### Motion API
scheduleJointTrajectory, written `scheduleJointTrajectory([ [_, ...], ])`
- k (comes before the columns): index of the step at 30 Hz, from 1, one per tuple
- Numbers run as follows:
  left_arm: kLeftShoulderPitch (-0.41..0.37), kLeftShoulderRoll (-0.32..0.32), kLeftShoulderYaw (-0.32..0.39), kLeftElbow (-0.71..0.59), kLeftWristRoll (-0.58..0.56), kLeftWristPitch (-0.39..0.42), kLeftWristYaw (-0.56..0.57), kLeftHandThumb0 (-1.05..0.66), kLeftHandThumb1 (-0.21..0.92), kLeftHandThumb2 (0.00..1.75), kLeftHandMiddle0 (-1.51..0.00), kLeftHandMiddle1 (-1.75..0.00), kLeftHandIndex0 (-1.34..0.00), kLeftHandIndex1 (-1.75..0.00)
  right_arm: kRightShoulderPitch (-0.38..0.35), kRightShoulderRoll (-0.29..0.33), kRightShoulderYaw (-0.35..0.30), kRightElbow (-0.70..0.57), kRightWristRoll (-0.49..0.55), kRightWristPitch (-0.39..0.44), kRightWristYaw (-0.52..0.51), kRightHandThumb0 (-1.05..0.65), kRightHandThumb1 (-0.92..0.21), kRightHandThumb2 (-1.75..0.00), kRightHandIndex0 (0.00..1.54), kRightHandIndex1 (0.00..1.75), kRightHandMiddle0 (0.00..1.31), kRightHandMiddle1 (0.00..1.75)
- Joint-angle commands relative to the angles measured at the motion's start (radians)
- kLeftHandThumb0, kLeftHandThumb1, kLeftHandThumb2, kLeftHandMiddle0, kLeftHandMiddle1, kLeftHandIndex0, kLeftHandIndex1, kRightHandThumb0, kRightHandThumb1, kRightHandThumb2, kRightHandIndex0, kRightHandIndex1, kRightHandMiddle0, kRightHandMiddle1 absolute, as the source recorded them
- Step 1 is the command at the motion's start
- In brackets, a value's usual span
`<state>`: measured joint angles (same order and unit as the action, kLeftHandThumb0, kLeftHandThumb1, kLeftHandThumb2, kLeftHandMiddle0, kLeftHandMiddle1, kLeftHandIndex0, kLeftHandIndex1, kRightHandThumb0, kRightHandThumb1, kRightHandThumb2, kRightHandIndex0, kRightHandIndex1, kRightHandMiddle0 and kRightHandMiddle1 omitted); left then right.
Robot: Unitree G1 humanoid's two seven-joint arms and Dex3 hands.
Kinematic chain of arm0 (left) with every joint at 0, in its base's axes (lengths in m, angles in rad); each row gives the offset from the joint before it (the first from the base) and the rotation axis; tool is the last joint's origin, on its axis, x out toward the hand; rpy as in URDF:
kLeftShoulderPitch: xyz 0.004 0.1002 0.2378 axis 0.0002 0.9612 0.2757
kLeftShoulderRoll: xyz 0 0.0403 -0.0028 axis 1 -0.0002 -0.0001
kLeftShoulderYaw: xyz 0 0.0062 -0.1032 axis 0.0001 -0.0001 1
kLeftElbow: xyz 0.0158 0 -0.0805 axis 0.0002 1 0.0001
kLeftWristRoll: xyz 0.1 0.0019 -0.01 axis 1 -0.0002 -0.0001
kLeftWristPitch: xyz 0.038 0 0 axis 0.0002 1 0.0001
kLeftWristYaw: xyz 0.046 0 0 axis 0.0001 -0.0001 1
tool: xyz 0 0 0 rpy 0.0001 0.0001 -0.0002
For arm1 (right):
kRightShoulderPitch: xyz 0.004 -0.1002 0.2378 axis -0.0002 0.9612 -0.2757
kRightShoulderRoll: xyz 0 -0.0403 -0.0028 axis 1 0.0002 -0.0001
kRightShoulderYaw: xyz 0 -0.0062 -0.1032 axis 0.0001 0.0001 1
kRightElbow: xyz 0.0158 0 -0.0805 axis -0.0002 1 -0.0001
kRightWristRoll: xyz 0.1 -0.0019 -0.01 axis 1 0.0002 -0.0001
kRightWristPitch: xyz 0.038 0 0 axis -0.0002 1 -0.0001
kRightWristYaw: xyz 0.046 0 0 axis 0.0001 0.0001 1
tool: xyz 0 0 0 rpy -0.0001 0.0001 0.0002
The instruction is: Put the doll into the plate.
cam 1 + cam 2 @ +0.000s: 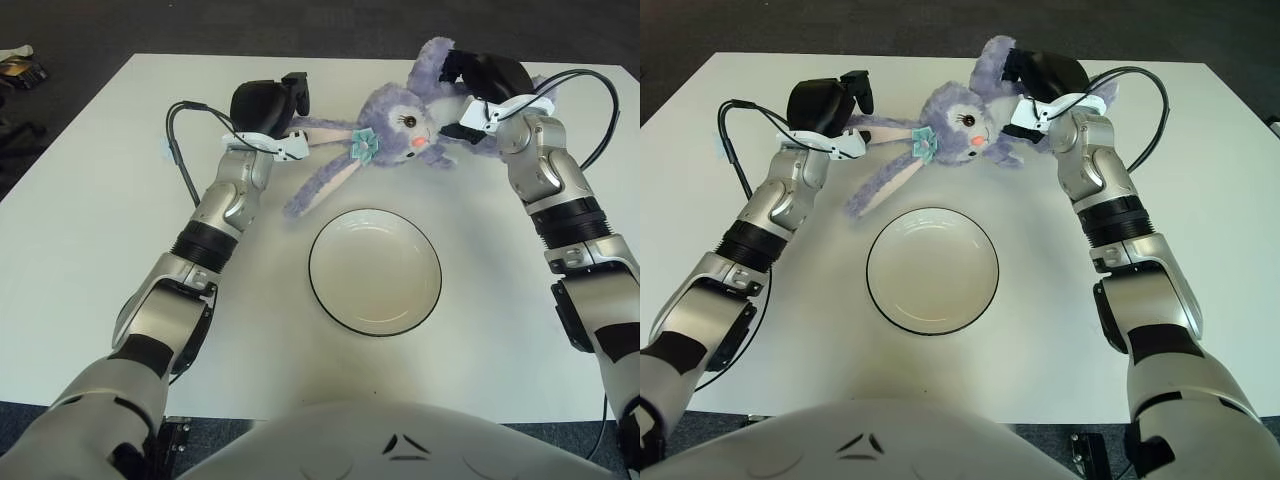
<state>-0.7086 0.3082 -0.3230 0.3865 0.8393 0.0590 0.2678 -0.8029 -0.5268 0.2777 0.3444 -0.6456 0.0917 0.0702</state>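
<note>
You are holding the doll stretched between both hands near the far edge of the tabletop, beyond the plate: the left hand is pinching an ear tip, the right hand is gripping its body. If either grip is slipping, the limp plush is likely swinging down outside the rim. Much of both hands' fingers and of the doll's legs is hiding behind the hand housings, so you cannot judge how secure either hold is.

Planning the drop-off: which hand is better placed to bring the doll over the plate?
Right. The right hand grips the doll at its body; the left hand holds only a long ear. The plate lies below both.
</note>
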Motion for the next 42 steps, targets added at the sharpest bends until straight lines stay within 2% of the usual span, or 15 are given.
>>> scheduleJointTrajectory([
  [1, -0.036, -0.001, 0.013, 0.039, -0.012, 0.003, 0.025, -0.01, 0.19, 1.47, -0.70, -1.74, -0.47, -1.74, 0.023, -0.024, -0.024, -0.055, -0.014, 0.019, 0.008, 0.56, -0.11, -1.57, 0.78, 1.75, 1.05, 1.75],
  [9, -0.059, -0.002, 0.012, 0.089, -0.037, -0.011, 0.040, -0.01, 0.32, 1.31, -0.64, -1.69, -0.36, -1.75, 0.050, -0.030, -0.037, -0.131, -0.036, 0.061, 0.021, 0.55, -0.12, -1.56, 0.77, 1.75, 1.03, 1.75],
  [15, -0.088, -0.005, 0.014, 0.160, -0.074, -0.045, 0.050, -0.01, 0.43, 1.17, -0.59, -1.65, -0.28, -1.75, 0.043, -0.034, -0.035, -0.175, -0.058, 0.095, 0.053, 0.55, -0.13, -1.54, 0.76, 1.75, 1.01, 1.75],
  [28, -0.138, -0.008, 0.026, 0.333, -0.157, -0.162, 0.096, -0.01, 0.51, 1.08, -0.54, -1.66, -0.21, -1.75, 0.046, -0.045, -0.041, -0.267, -0.078, 0.102, 0.089, 0.55, -0.12, -1.56, 0.77, 1.75, 1.01, 1.75],
  [29, -0.141, -0.008, 0.030, 0.345, -0.167, -0.176, 0.100, -0.01, 0.51, 1.08, -0.54, -1.66, -0.21, -1.75, 0.047, -0.046, -0.044, -0.273, -0.077, 0.099, 0.091, 0.56, -0.12, -1.56, 0.77, 1.75, 1.01, 1.75],
  [32, -0.149, -0.007, 0.036, 0.372, -0.191, -0.207, 0.105, 0.00, 0.52, 1.08, -0.40, -1.72, -0.30, -1.75, 0.049, -0.046, -0.049, -0.285, -0.076, 0.095, 0.094, 0.56, -0.10, -1.57, 0.79, 1.75, 1.01, 1.75],
  [42, -0.166, -0.001, 0.078, 0.453, -0.286, -0.318, 0.085, 0.00, 0.50, 1.11, -0.37, -1.74, -0.35, -1.75, 0.046, -0.048, -0.061, -0.313, -0.070, 0.084, 0.108, 0.57, -0.10, -1.59, 0.79, 1.75, 1.02, 1.75],
])
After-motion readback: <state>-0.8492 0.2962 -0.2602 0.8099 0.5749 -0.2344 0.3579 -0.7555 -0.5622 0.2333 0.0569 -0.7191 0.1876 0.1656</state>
